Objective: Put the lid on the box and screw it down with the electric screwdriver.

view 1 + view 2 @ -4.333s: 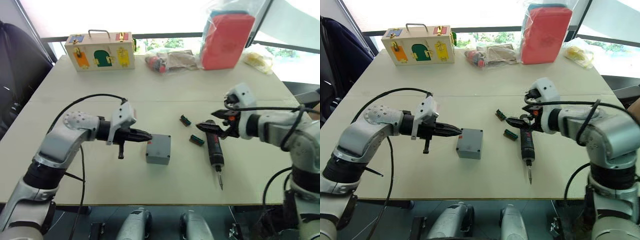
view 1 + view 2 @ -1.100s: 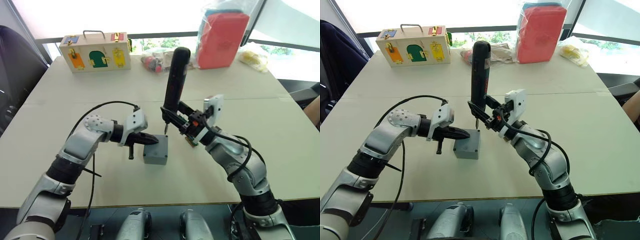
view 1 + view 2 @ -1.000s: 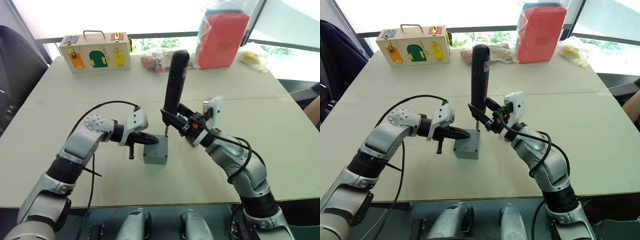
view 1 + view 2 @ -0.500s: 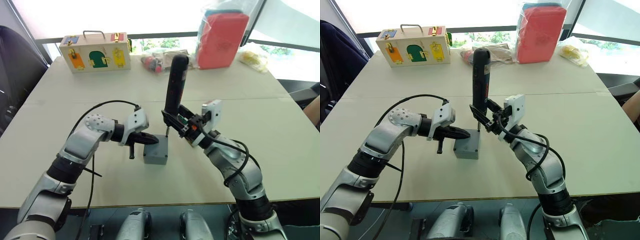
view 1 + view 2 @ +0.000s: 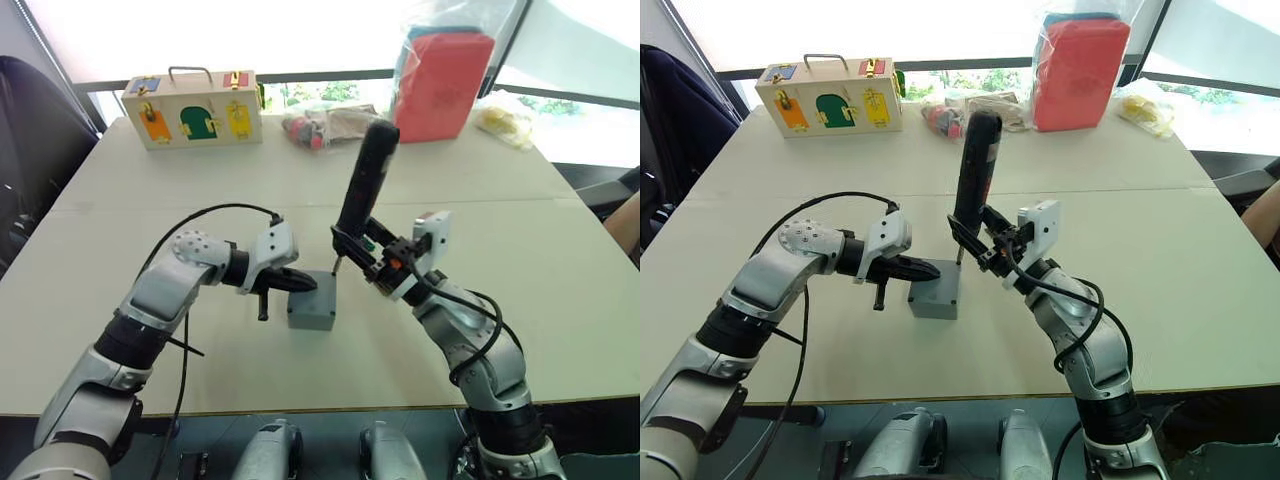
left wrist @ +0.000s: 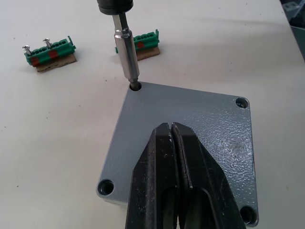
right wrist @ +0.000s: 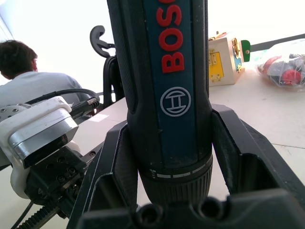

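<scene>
My left gripper [image 6: 172, 131] is nearest: fingers pressed together with nothing between them, tips resting flat on the lid [image 6: 200, 129]. The lid sits square on the box [image 5: 312, 311], which stands on the table [image 5: 150, 200] mid-front. Four corner holes show in the left wrist view; the one by the bit is occupied, the other three look open, though I cannot tell whether screws sit down inside them.

My right gripper [image 5: 362, 255] is clamped on the screwdriver [image 5: 362, 185], fingers gripping its lower barrel on both sides. The tool stands nearly upright, its top tilted away to my right. Its metal bit [image 6: 127, 52] points down into the lid's far right corner hole, tip seated in the hole.

Just beyond the box lie two green screw strips [image 6: 49, 48], side by side on the table, apart from each other.

At the far edge: a wooden latch box [image 5: 195, 106] on the left with coloured doors, a bagged bundle [image 5: 325, 122] in the middle, a red block in clear plastic [image 5: 443, 80] right of that, and a yellowish bag [image 5: 505, 118] at the far right corner.

A person [image 7: 28, 76] sits beyond the table, back turned, seen in the right wrist view.
</scene>
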